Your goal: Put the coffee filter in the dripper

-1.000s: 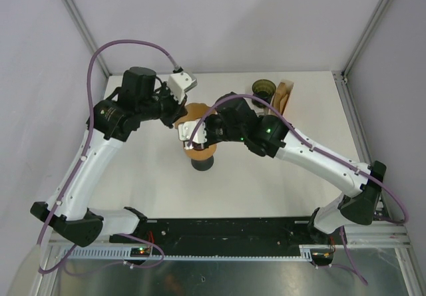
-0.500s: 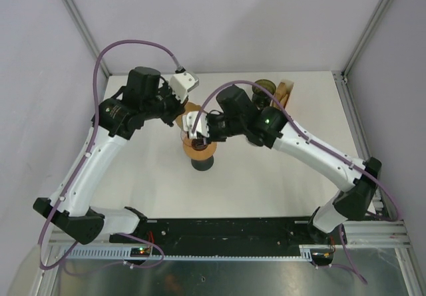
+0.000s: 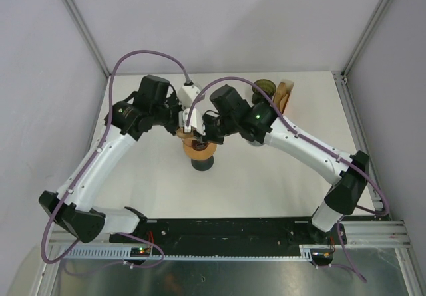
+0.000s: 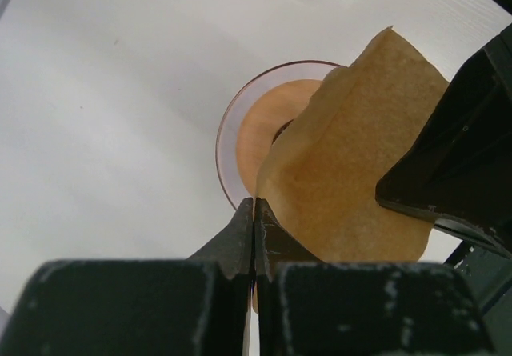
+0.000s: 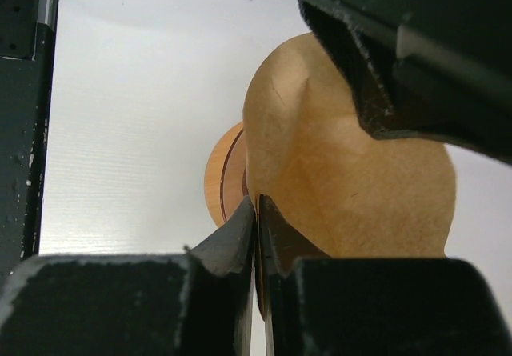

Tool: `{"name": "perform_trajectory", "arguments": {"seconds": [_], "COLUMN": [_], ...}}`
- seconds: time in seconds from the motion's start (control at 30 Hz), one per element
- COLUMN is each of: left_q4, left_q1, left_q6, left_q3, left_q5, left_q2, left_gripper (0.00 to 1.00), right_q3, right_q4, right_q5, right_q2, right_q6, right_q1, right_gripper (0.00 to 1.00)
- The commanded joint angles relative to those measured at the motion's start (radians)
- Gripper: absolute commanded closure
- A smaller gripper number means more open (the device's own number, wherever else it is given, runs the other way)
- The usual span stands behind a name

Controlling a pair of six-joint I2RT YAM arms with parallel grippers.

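A brown paper coffee filter (image 4: pixel 352 172) hangs over the dripper (image 3: pixel 200 150), a clear cone with an orange inside on a dark base, at the table's middle. My left gripper (image 4: pixel 254 206) is shut on the filter's far left edge. My right gripper (image 5: pixel 256 204) is shut on the filter's (image 5: pixel 344 180) opposite edge. Both grippers (image 3: pixel 193 131) meet just above the dripper's far rim. The dripper's rim shows below the filter in the left wrist view (image 4: pixel 232 124) and in the right wrist view (image 5: pixel 220 172). The arms hide most of the filter from above.
A dark cup (image 3: pixel 264 87) and a wooden holder with more filters (image 3: pixel 285 94) stand at the table's back right. The black rail (image 3: pixel 226 233) with the arm bases runs along the near edge. The frame posts stand at the back corners.
Both arms have come down over the dripper. The filter now sits between both grippers, largely hidden from above.
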Motion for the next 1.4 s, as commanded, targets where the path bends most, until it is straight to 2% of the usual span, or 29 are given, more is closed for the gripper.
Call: {"name": "perform_trajectory", "arguments": {"seconds": [0.0,0.13,0.43,0.97,1.1,1.23,1.37], "left_q4": [0.02,0.022,0.052,0.069,0.073,0.072,0.071], "left_q1": [-0.003,-0.003,-0.003,-0.003,-0.002,-0.002,-0.001], "left_q6": [0.018,0.015,0.018,0.046,0.051,0.046,0.035], "left_q3": [-0.021,-0.033,-0.062,-0.088,-0.081,-0.069,-0.055], "left_q5": [0.051,0.061,0.055,0.019,-0.003,-0.008,-0.011], "left_q2": [0.014,0.026,0.043,0.078,0.075,0.064,0.042], "left_gripper": [1.0,1.0,1.0,1.0,0.89,0.66,0.49], "right_q3": [-0.007,-0.026,-0.072,-0.117,-0.125,-0.135,-0.14], "right_q4": [0.057,0.072,0.1,0.16,0.178,0.198,0.222], "right_q5": [-0.02,-0.025,-0.087,-0.095,-0.108,-0.116,-0.103], "right_q2": [-0.051,-0.063,-0.13,-0.182,-0.184,-0.186,-0.178], "right_q6": [0.035,0.045,0.05,0.117,0.151,0.184,0.22], "right_q1": [0.0,-0.008,-0.016,-0.054,-0.072,-0.085,-0.094], "right_gripper": [0.87,0.72,0.48,0.45,0.46,0.47,0.49]}}
